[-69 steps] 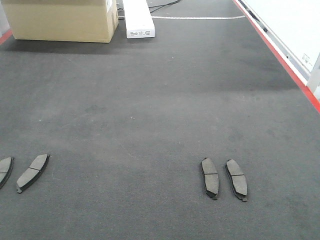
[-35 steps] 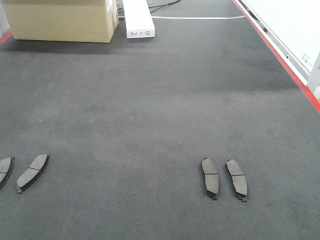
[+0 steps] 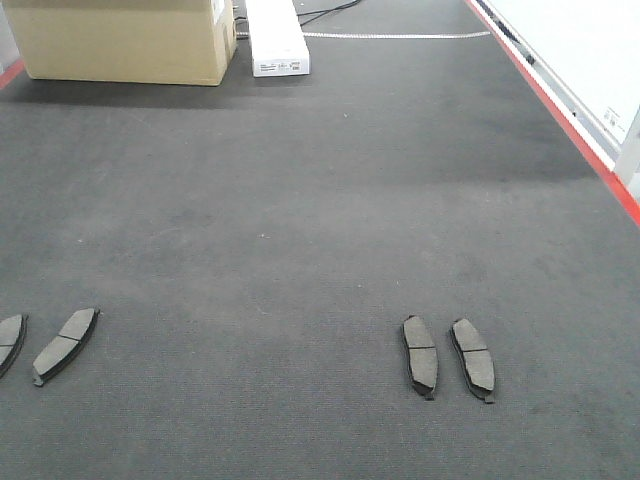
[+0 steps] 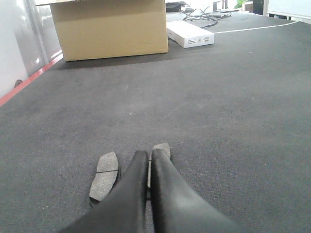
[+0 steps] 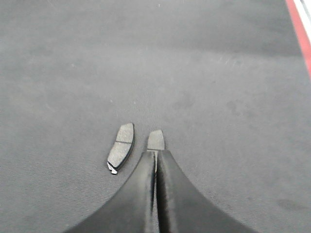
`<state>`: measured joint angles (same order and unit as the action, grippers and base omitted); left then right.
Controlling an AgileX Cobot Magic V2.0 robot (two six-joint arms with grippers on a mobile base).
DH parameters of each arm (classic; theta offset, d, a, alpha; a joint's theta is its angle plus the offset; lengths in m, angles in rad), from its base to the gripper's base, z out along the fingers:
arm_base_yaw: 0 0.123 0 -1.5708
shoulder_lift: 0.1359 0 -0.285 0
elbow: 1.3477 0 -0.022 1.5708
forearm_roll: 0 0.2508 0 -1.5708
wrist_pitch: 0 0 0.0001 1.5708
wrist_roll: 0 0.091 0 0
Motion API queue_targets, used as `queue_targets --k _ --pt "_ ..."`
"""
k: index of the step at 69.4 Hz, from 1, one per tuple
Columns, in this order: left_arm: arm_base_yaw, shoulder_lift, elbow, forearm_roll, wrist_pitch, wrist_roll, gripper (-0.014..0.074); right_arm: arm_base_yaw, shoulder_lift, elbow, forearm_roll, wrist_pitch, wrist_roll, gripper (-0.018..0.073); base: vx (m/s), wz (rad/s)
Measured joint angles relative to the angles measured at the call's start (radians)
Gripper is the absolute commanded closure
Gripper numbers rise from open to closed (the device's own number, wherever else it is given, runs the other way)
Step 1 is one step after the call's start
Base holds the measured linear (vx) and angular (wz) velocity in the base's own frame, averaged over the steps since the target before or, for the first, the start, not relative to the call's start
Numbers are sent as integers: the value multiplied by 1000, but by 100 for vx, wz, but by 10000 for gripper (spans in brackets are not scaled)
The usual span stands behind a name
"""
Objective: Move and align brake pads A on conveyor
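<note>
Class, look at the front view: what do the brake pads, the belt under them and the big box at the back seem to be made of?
Brake pads: likely a pressed friction compound, dull grey and faintly speckled, with a thin groove across the middle. Conveyor: seemingly a woven or felt-like fabric, matte dark grey with a fine ribbed, carpet-like texture. Box: apparently cardboard, plain tan with flat, unglossy faces and folded edges.

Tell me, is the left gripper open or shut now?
Shut: the left gripper shows both black fingers pressed together, holding nothing, above a brake pad.

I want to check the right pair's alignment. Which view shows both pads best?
The exterior front-facing view: both pads lie unobstructed, side by side. Right wrist: the gripper hides much of one. Left wrist: absent.
</note>
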<state>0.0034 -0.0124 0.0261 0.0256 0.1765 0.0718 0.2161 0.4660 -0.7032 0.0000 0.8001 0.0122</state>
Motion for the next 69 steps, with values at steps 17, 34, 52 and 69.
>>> queue_targets --k 17,34,52,69 --pt "0 0 0 0 0 0 603 0 -192 406 -37 -359 -12 571 0 0" --pt "0 0 0 0 0 0 603 -55 -361 657 -29 -524 -12 571 0 0" --pt "0 0 0 0 0 0 603 -232 -471 732 -23 -577 -12 571 0 0" --pt "0 0 0 0 1 0 603 -246 -476 733 -47 -578 -12 571 0 0"
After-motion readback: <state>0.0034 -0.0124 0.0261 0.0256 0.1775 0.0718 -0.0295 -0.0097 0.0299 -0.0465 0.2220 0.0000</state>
